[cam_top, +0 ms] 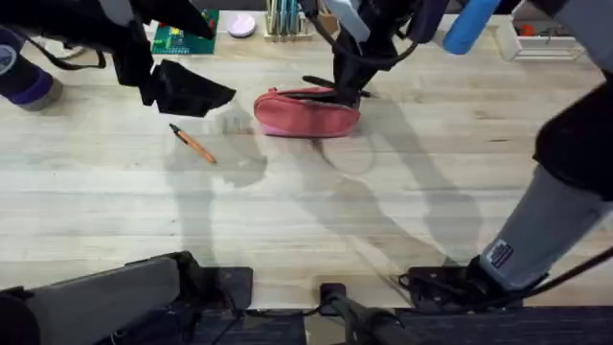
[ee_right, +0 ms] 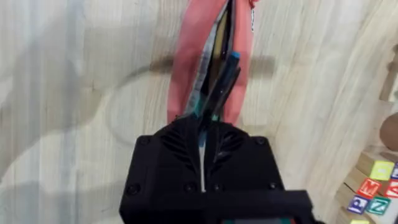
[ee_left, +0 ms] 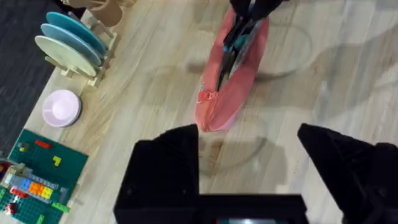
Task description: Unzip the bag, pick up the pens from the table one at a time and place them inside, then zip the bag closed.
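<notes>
Your right pincer (ee_right: 214, 102) is closed on the black pen (ee_right: 222, 81), tip already in the open bag (cam_top: 306, 112) at upper centre of the bench (cam_top: 316, 211). Lower it along the zipper slot before releasing (avoid snagging fabric). Your left pincer (ee_left: 249, 162) hangs open and empty; the orange pen (cam_top: 192, 144) waits left of the bag.

Bare table (cam_top: 316, 220) surrounds the orange pen (cam_top: 193, 144); the left tool (cam_top: 192, 91) hovers just beside.

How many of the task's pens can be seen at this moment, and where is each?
2. The orange pen lies on the table, left of the bag. The black pen is held by the right gripper at the bag's open zipper, partly hidden.
</notes>
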